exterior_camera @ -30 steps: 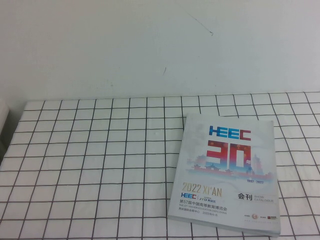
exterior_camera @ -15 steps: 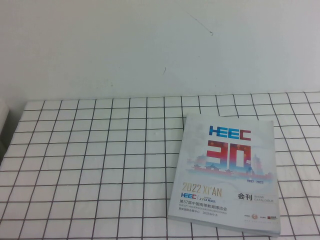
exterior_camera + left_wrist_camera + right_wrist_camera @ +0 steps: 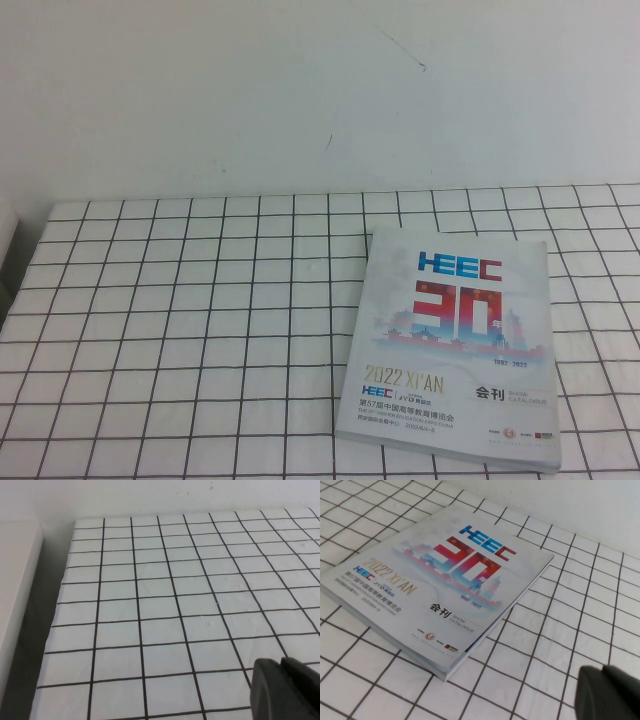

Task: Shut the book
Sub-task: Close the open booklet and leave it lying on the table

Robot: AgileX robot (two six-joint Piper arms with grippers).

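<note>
**Bench** (image 3: 200,320): covered by a white cloth with a black grid. The left half is bare.

**Book** (image 3: 458,350): a thick paperback lying flat on the right half of the bench, toward the near edge, front cover up. It is closed, so the task appears complete as things lie.

**Right pincer** (image 3: 610,692): only a dark edge shows in its wrist view, raised above the cloth near the book and apart from it. It holds nothing visible. Whether it is open cannot be told.

**Left pincer** (image 3: 285,690): a dark edge over the bare left part of the bench, well apart from the book. It holds nothing visible. Opening cannot be told. Neither pincer appears in the high view.

**Risks:** any further push on the cover would likely slide the book across the cloth toward the near edge or ruck the cloth. A pincer catching the cover's free edge could lift it open again.

**Writing:** "HEEC", "30", "1992 2022", "2022 XI'AN", "会刊 SHOW CATALOGUE". The finer print is unreadable.
</note>
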